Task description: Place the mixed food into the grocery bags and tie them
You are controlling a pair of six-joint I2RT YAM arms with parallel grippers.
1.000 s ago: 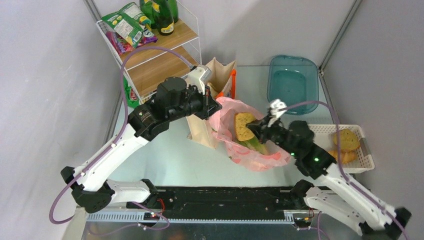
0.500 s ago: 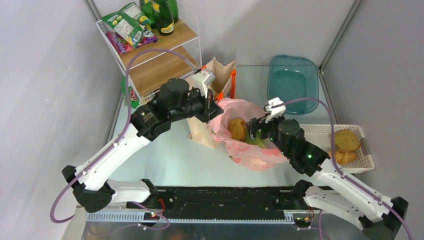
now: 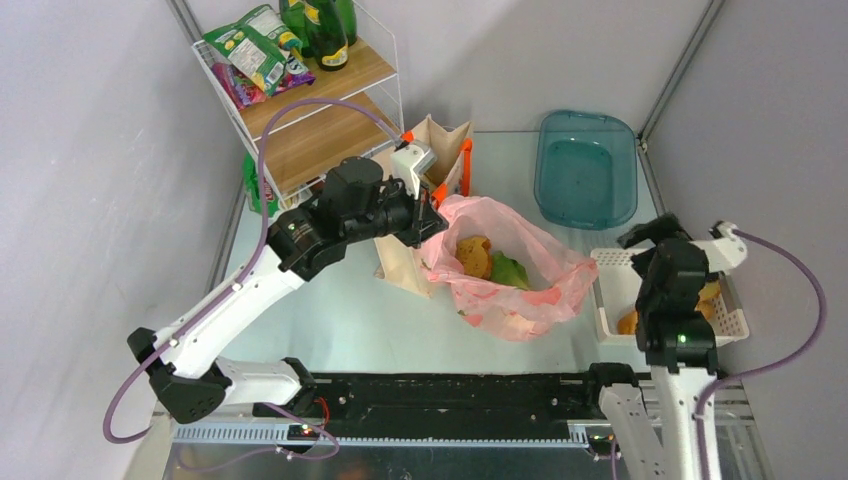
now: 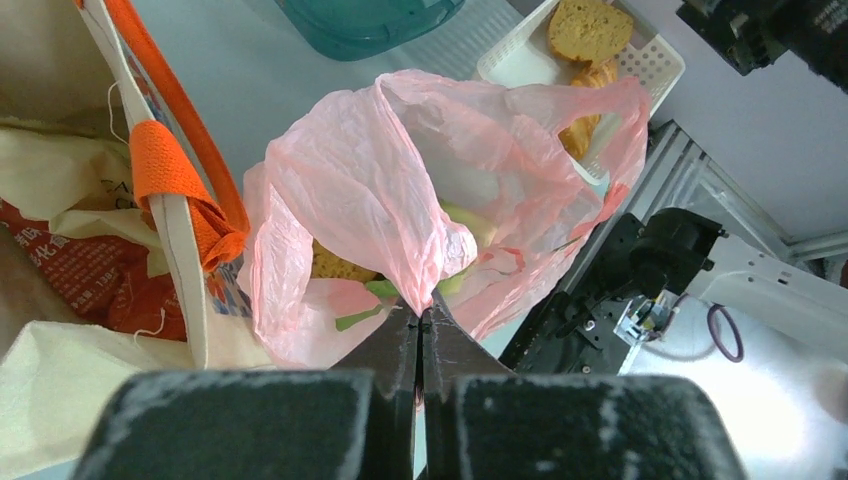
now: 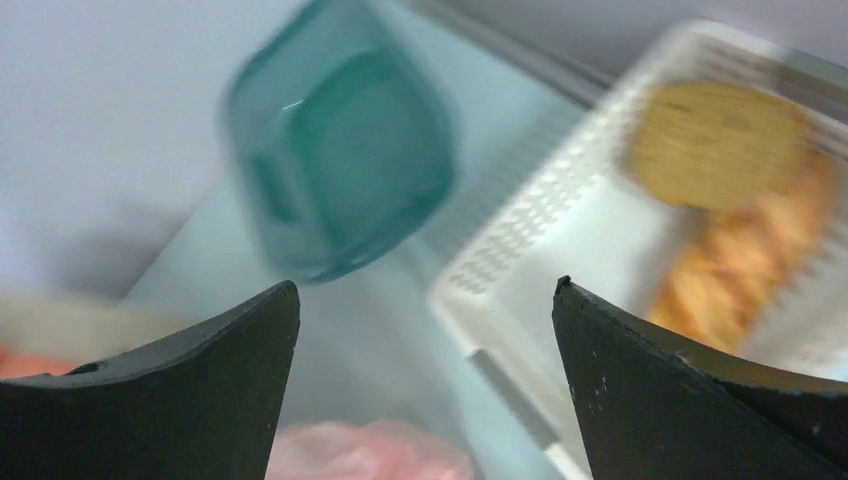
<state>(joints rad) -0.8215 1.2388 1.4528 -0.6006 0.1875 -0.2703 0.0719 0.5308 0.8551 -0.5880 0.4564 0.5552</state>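
Pink bag (image 4: 380, 190): thin crinkled translucent film, rim pinched in left pincer (image 4: 422, 318).

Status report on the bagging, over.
Left pincer shut on pink bag rim. Right pincer open, empty, by white basket. Bread roll and lettuce in bag; more rolls in basket.

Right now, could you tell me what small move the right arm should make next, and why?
Probably lower the open right fingers onto a bread roll in the white basket: rolls lie there unbagged, and the left fingers, pinched shut on the pink bag, hold its mouth up.
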